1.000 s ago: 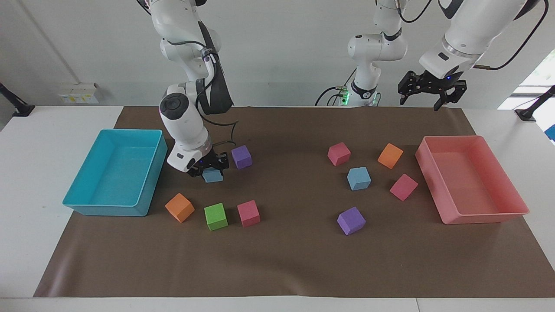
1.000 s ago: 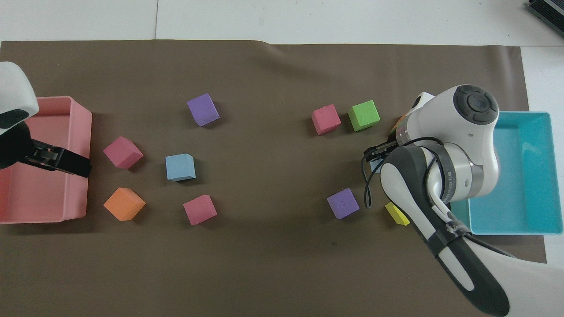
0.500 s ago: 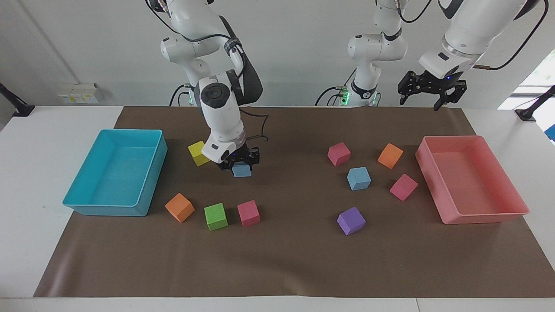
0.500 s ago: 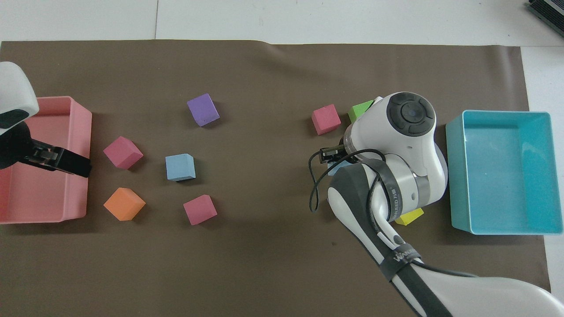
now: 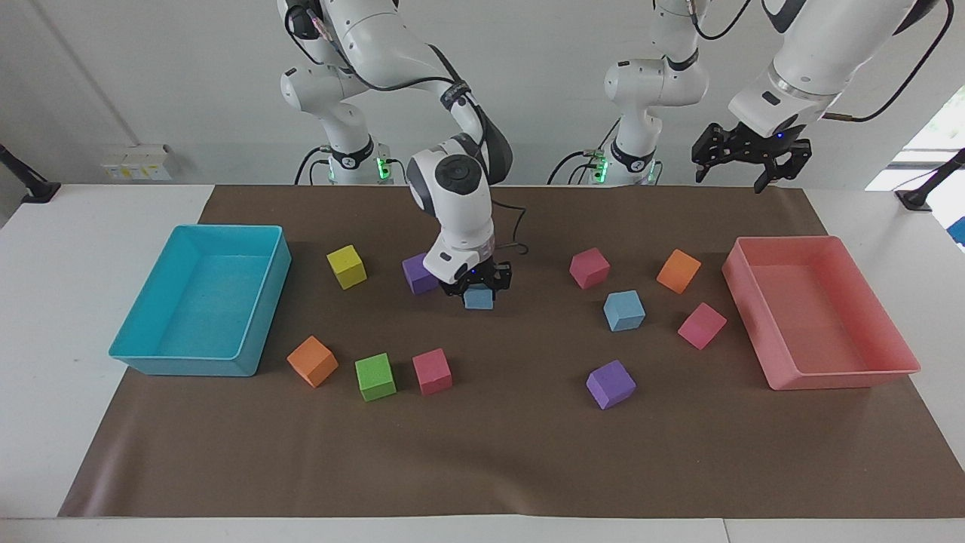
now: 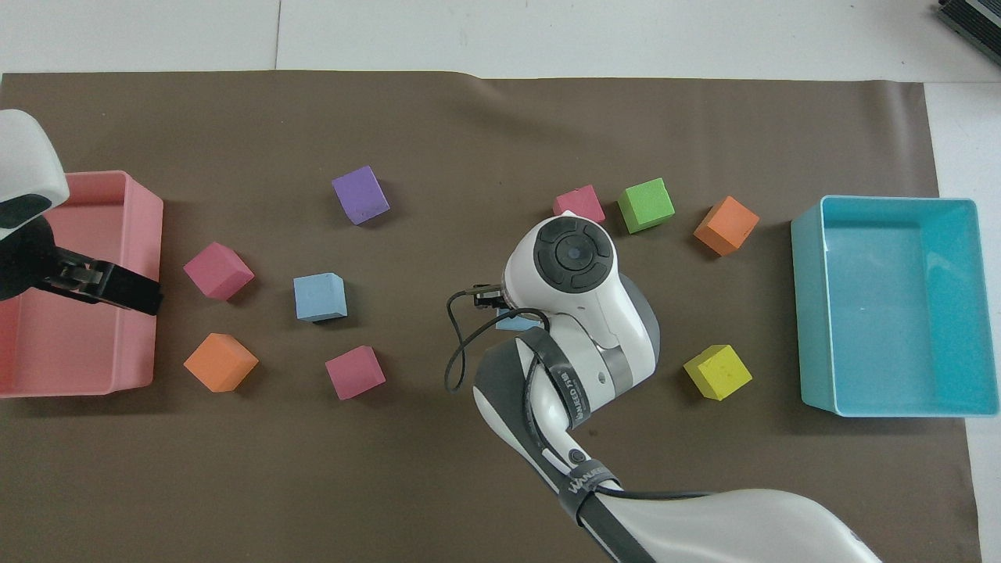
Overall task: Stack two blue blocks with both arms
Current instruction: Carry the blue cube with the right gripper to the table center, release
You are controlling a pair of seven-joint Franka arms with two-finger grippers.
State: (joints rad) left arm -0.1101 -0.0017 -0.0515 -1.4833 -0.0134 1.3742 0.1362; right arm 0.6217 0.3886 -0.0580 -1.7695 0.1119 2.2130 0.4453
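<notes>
One blue block [image 5: 479, 299], clamped in the right gripper [image 5: 478, 290], has travelled toward mid-table; left gripper [image 5: 742, 167] waits, spread.

A white table [image 5: 90, 219] under a brown mat [image 5: 497, 452] stands against a pale wall [image 5: 151, 75].

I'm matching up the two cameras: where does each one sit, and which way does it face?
Facing view: high across the table, looking at the robots; both arms show, cut off at the top, right gripper holding a blue block, left gripper waiting open over the mat's edge by the pink tray.
Overhead view: high above the robots' end, looking steeply down; right arm and left gripper show.
Shared: second blue block, turquoise tray.
</notes>
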